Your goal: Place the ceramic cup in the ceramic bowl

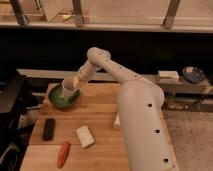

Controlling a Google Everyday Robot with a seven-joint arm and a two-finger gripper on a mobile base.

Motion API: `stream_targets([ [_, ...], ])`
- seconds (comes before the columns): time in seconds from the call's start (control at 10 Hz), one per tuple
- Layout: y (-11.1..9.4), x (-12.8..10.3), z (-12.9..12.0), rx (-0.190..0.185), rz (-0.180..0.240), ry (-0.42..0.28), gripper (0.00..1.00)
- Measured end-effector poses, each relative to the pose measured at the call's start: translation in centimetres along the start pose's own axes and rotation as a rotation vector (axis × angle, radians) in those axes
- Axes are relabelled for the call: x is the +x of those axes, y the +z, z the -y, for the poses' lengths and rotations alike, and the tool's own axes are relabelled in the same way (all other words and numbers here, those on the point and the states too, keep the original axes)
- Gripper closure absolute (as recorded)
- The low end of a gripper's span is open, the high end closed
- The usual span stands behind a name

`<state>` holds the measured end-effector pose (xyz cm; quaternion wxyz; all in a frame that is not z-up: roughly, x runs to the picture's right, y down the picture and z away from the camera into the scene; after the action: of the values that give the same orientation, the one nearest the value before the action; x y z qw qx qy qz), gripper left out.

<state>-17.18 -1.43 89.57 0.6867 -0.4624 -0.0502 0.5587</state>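
Observation:
The white ceramic cup (68,86) is at the right inner side of the green ceramic bowl (56,101), low over or resting in it; I cannot tell if it touches. The bowl stands at the back left of the wooden table (100,107). My gripper (76,82) is at the cup's right rim, opening to let it go, with the white arm reaching in from the right.
A black flat device (48,128), a white block (84,136) and an orange-red carrot-like thing (63,153) lie at the front left. My arm's body (142,125) covers the table's right side. A blue plate (192,74) sits on the ledge behind.

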Motion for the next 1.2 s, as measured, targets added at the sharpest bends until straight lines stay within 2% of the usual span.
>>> stream_targets([
  [0.3, 0.6, 0.2, -0.2, 0.01, -0.023, 0.002, 0.43],
  [0.4, 0.7, 0.3, 0.0, 0.012, -0.029, 0.006, 0.38],
  [0.6, 0.8, 0.4, 0.1, 0.016, -0.039, 0.013, 0.37],
  [0.8, 0.2, -0.1, -0.2, 0.018, -0.028, 0.009, 0.37],
  [1.1, -3.5, -1.7, -0.4, 0.027, 0.047, -0.005, 0.37],
  [1.2, -5.7, -2.4, -0.6, 0.029, 0.093, -0.012, 0.37],
])
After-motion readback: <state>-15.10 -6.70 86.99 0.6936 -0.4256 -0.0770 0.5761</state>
